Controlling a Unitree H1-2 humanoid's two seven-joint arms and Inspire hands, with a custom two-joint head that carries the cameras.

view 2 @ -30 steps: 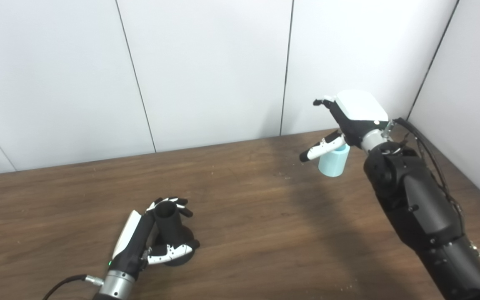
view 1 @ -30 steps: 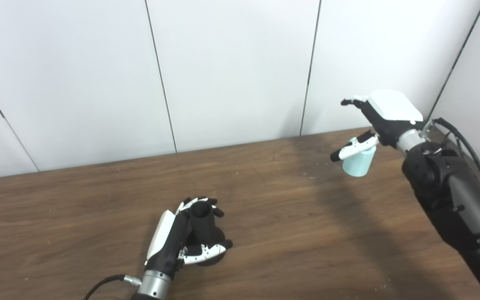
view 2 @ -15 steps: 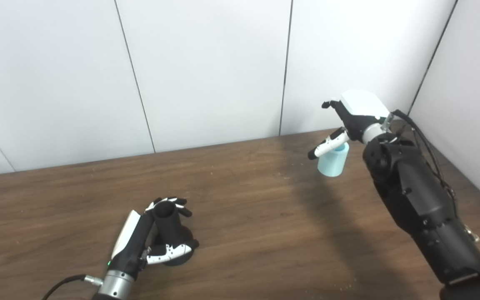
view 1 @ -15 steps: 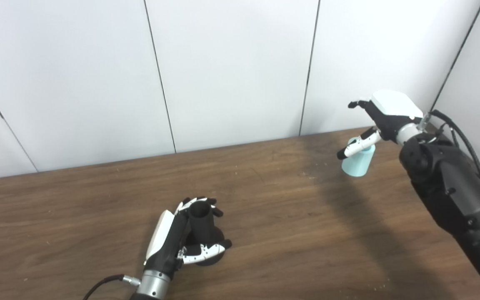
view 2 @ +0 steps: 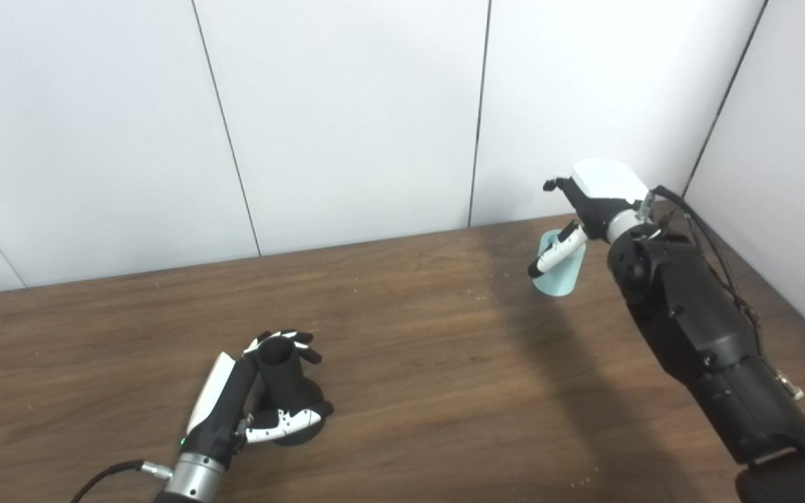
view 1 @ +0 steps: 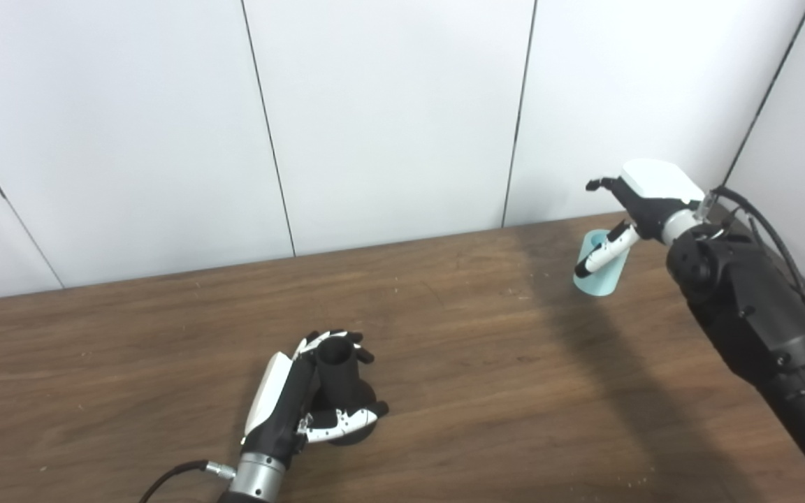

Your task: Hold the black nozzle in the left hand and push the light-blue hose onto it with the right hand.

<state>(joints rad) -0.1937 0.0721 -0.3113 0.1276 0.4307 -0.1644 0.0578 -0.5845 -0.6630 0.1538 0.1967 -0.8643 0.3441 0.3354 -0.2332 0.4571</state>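
A dark wood-grain table (view 1: 486, 391) meets white panelled walls (view 1: 388, 119) split by thin dark vertical seams.

No legible text, label, brand, number or sign appears on any surface in either head view; all markings are absent or too small to read.

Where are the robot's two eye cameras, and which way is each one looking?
Left eye view: sits on the robot's head, looking down and forward at the wooden table and white wall; shows the left hand wrapped around the black nozzle and the right hand at the light-blue hose.
Right eye view: sits just beside it, facing the same way; the same hands and arms show, shifted a little leftward.
Shared: both show the same table, nozzle, hose, hands and wall panels.
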